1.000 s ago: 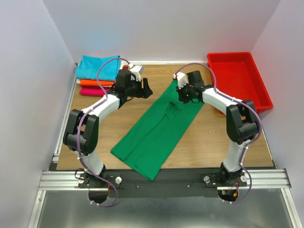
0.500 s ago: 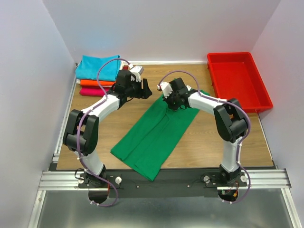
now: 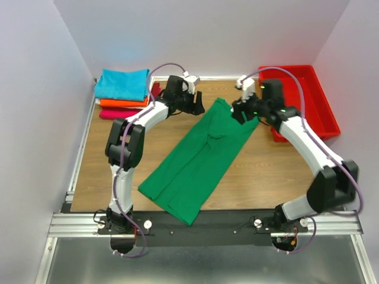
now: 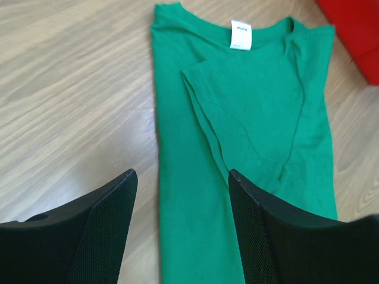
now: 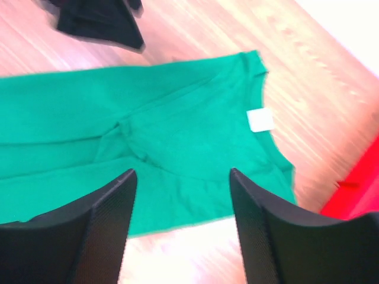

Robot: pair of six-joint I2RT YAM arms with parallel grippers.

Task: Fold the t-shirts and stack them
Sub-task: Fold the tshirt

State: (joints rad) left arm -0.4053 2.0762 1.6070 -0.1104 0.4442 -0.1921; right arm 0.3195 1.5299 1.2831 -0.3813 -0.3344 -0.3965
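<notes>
The green t-shirt (image 3: 198, 160) lies slantwise across the middle of the bench (image 3: 118, 160), already folded lengthwise into a long strip. Its collar and white label (image 4: 241, 34) are at the far end, near the red tray (image 3: 296, 89), and its hem reaches the near edge. The stack of folded t-shirts (image 3: 121, 94), turquoise on top, sits well apart in the far left corner. The tucked-in sleeve (image 4: 249, 112) shows a puckered crease near the middle of the strip. A crosswise fold made over it would likely trap a lump and leave the shirt sitting crooked on the stack. A pinch that catches only the top layer could pull the lengthwise fold open again, and any drag toward the near side might slide the hem off the bench. The tray is close enough to the collar that a wide swing of the right arm (image 3: 308, 142) could knock it. The left jaws stand well apart, above the shirt's left edge beside the collar, holding and touching nothing. The right jaws are likewise spread wide above the collar end near the tray – empty, clear of the cloth
</notes>
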